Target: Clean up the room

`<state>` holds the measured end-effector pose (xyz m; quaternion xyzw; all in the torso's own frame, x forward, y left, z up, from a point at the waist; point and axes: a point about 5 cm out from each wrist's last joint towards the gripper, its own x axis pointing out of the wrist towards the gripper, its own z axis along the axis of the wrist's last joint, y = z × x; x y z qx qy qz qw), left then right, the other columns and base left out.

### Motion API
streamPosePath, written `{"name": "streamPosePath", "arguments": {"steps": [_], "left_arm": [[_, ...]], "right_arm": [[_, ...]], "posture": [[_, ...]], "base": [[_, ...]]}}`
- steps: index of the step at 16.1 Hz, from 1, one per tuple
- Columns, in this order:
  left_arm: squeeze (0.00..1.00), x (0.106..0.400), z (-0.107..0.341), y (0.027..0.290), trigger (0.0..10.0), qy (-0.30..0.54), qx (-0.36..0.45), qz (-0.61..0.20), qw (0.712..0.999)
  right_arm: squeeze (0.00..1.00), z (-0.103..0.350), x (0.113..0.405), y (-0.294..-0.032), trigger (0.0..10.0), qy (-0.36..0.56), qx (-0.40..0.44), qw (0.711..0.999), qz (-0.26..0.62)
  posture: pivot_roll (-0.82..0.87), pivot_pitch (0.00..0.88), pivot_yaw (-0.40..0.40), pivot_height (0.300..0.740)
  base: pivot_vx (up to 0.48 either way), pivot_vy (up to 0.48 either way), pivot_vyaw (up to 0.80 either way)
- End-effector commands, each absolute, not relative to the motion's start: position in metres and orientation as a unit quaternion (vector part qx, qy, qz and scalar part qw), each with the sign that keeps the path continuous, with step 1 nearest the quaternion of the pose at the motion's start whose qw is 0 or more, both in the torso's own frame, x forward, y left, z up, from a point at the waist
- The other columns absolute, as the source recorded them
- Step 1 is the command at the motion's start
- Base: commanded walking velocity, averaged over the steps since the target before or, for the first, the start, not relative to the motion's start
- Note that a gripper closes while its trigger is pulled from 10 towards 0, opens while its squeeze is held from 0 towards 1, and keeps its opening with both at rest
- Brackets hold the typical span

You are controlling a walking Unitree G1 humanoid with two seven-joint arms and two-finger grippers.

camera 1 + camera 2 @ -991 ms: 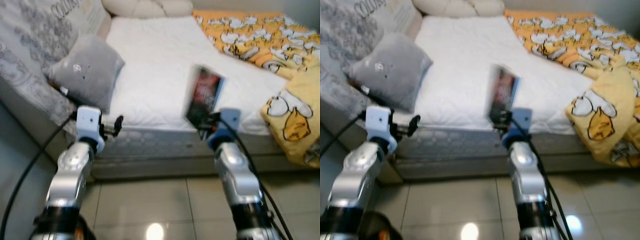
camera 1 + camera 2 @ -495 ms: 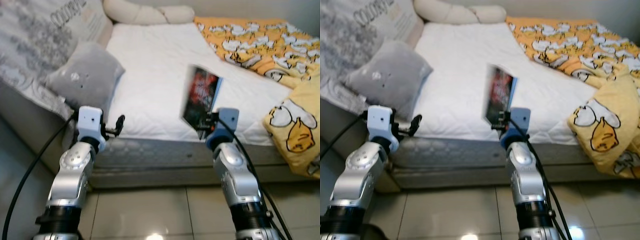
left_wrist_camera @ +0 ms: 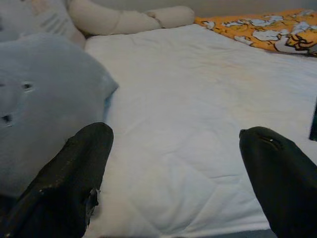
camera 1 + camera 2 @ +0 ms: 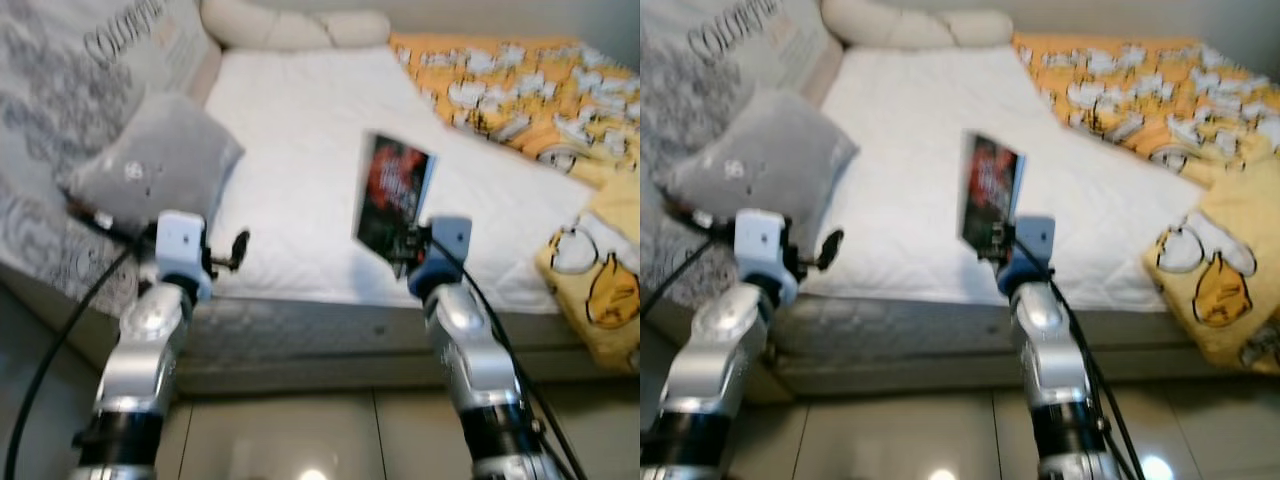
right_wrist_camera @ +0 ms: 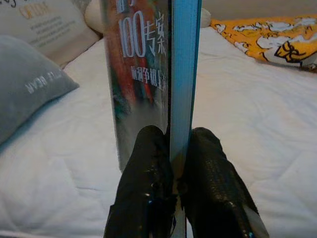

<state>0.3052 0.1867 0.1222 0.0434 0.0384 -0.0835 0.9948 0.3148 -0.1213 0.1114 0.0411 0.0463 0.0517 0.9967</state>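
**Book held up over the bed**

Over the near edge of the bed (image 4: 300, 150), the right gripper (image 5: 176, 163) holds a book (image 4: 393, 196) straight up. Its two black fingers (image 5: 148, 173) pinch the bottom of the book, one finger on each side. Most of the book sticks up above the fingertips. In the right wrist view the dark cover with pale letters faces one way, and the blue edge sits right between the two fingers. The book is up in the air and does not touch the white sheet.

Off to the left, the left gripper (image 3: 178, 163) is held out by the bed edge with nothing in it. Its two fingers (image 3: 74, 168) are spread wide apart. A gray pillow (image 4: 155, 170) lies on the bed just beside it. A long cream pillow (image 4: 290, 25) lies at the far end of the bed. A yellow blanket (image 4: 530, 90) with a cartoon print covers the right side.
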Motion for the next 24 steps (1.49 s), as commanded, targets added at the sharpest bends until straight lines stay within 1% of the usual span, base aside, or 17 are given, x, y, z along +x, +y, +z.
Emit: {"name": "streamPosePath", "arguments": {"steps": [1,4,8,18,20,23,24], "left_arm": [[0.0,0.3061,0.1239,0.1803,10.0,0.034,0.041,-0.092,0.994],[0.0,0.3064,0.1241,0.1806,10.0,0.034,0.041,-0.092,0.994],[0.0,0.3067,0.1241,0.1803,10.0,0.035,0.041,-0.093,0.994],[0.0,0.3061,0.1224,0.1797,10.0,0.036,0.042,-0.097,0.994],[0.0,0.3058,0.122,0.179,10.0,0.036,0.042,-0.098,0.994],[0.0,0.3055,0.1216,0.1784,10.0,0.036,0.042,-0.099,0.994],[0.0,0.3054,0.1216,0.1778,10.0,0.036,0.043,-0.1,0.993]], "right_arm": [[0.0,0.1222,0.3177,-0.1306,10.0,0.022,0.026,0.998,0.043],[0.0,0.1215,0.3168,-0.1253,10.0,0.023,0.014,0.998,0.06],[0.0,0.1198,0.317,-0.1293,10.0,0.028,0.021,0.998,0.047],[0.0,0.1185,0.3162,-0.1269,10.0,0.03,0.016,0.998,0.056],[0.0,0.1191,0.3155,-0.1244,10.0,0.027,0.0,0.997,0.068],[0.0,0.1204,0.3147,-0.1221,10.0,0.022,-0.01,0.997,0.077],[0.0,0.119,0.3146,-0.1231,10.0,0.026,0.003,0.997,0.072]], "posture": [[0.07,0.0,-0.01,0.74],[0.07,0.0,-0.009,0.74],[0.07,0.0,-0.01,0.74],[0.07,0.0,-0.009,0.74],[0.07,0.0,-0.009,0.74],[0.07,0.0,-0.01,0.74],[0.07,0.0,-0.011,0.74]], "base": [[0.375,0.0,0.0],[0.371,0.0,0.8],[0.373,0.0,0.0],[0.372,0.0,0.0],[0.371,0.0,0.0],[0.372,0.0,0.68],[0.371,0.0,0.0]]}}
